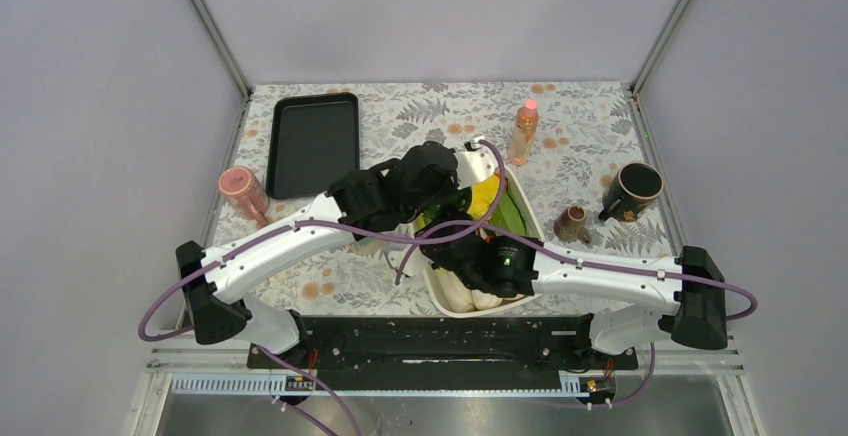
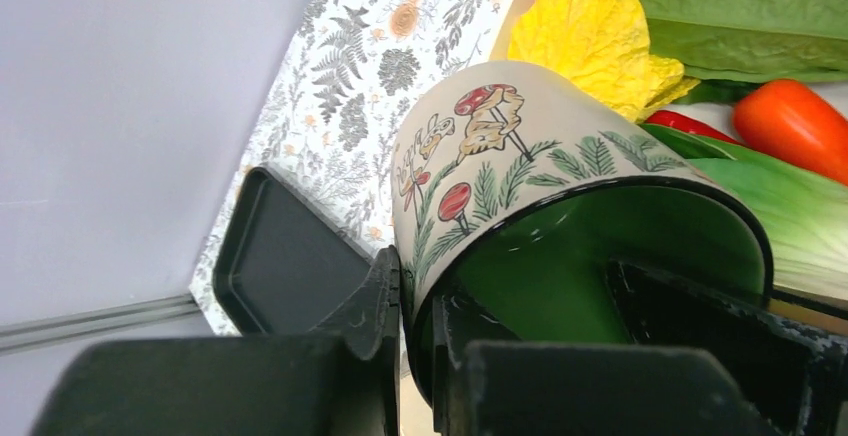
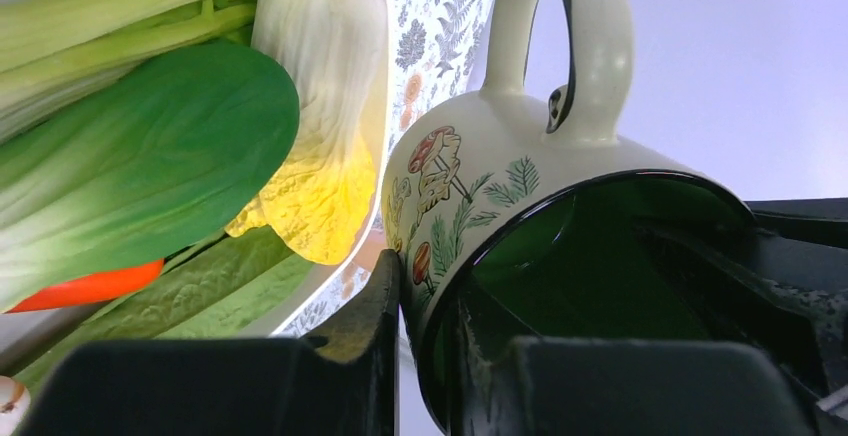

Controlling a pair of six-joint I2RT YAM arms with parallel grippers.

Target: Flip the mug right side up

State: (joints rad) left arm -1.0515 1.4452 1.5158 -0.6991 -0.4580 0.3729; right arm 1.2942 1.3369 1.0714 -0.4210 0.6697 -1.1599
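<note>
A cream mug (image 2: 520,146) with mushroom and fern drawings and a green inside is held in the air, tipped on its side. Its handle (image 3: 590,46) points up in the right wrist view. My left gripper (image 2: 420,306) is shut on the mug's rim, one finger outside and one inside. My right gripper (image 3: 422,301) is shut on the rim of the same mug (image 3: 500,166) in the same way. In the top view both grippers (image 1: 442,218) meet over the white bowl and hide most of the mug.
A white bowl (image 1: 530,218) of toy vegetables lies under the grippers. A black tray (image 1: 313,142) lies back left, with a pink cup (image 1: 243,192) beside it. An orange bottle (image 1: 523,132), a brown cup (image 1: 572,223) and a black mug (image 1: 634,189) stand to the right.
</note>
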